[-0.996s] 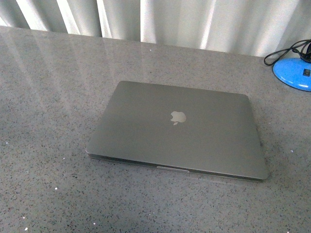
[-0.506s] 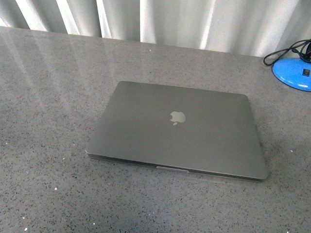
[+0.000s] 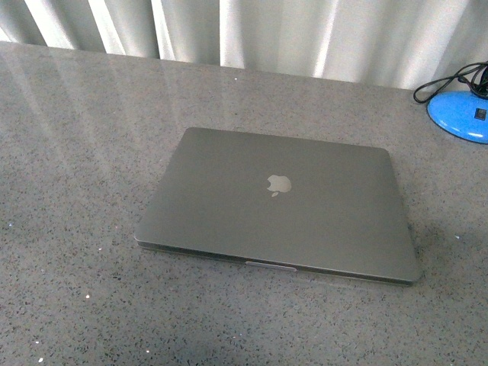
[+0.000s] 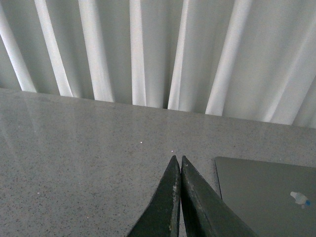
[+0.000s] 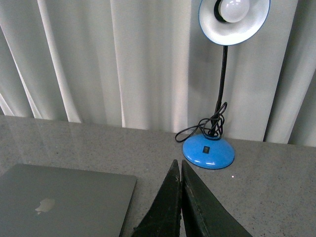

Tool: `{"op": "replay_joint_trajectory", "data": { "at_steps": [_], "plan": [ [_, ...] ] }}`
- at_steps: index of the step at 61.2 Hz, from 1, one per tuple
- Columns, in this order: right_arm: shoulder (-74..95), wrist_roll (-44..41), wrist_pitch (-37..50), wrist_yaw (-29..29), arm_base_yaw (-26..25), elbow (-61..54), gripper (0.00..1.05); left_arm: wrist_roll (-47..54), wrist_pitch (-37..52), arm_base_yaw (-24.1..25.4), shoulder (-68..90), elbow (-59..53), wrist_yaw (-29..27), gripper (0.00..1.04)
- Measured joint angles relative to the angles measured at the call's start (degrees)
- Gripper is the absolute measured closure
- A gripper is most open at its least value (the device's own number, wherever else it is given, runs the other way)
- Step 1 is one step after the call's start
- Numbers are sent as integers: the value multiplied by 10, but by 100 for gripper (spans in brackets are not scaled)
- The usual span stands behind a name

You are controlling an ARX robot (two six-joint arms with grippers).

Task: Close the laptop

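The grey-metal laptop (image 3: 278,202) lies flat on the speckled grey table (image 3: 76,152), lid down, with the pale apple logo facing up. Neither arm shows in the front view. In the left wrist view my left gripper (image 4: 177,159) is shut and empty, its dark fingers pressed together above bare table beside a corner of the laptop (image 4: 269,195). My right gripper (image 5: 177,163) is shut with nothing in it, held above the table between the laptop (image 5: 64,202) and the lamp's base.
A blue desk lamp (image 5: 209,150) with a black gooseneck and coiled cord stands at the table's far right; its base (image 3: 457,114) shows in the front view. White curtains (image 3: 252,30) hang behind the table's far edge.
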Motion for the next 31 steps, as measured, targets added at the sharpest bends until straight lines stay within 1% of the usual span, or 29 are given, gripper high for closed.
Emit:
{"op": "replay_joint_trajectory", "data": {
  "at_steps": [7, 9, 11, 12, 14, 16, 18, 28, 30, 31],
  "plan": [
    [-18, 0, -18, 0, 0, 0, 104, 0, -16, 0, -16, 0, 0, 101],
    [-37, 0, -41, 0, 0, 0, 104, 0, -22, 0, -21, 0, 0, 101],
    [-75, 0, -95, 0, 0, 0, 104, 0, -27, 0, -27, 0, 0, 101],
    [-89, 0, -109, 0, 0, 0, 104, 0, -30, 0, -30, 0, 0, 101],
    [-101, 0, -112, 0, 0, 0, 104, 0, -54, 0, -50, 0, -1, 101],
    [-110, 1, -113, 0, 0, 0, 104, 0, -101, 0, -81, 0, 0, 101],
    [-112, 1, -113, 0, 0, 0, 104, 0, -121, 0, -100, 0, 0, 101],
    [-112, 3, -116, 0, 0, 0, 104, 0, -130, 0, -125, 0, 0, 101],
    [-112, 3, -116, 0, 0, 0, 103, 0, -130, 0, -126, 0, 0, 99],
    [-112, 4, -116, 0, 0, 0, 100, 0, -130, 0, -126, 0, 0, 95]
  ]
}}
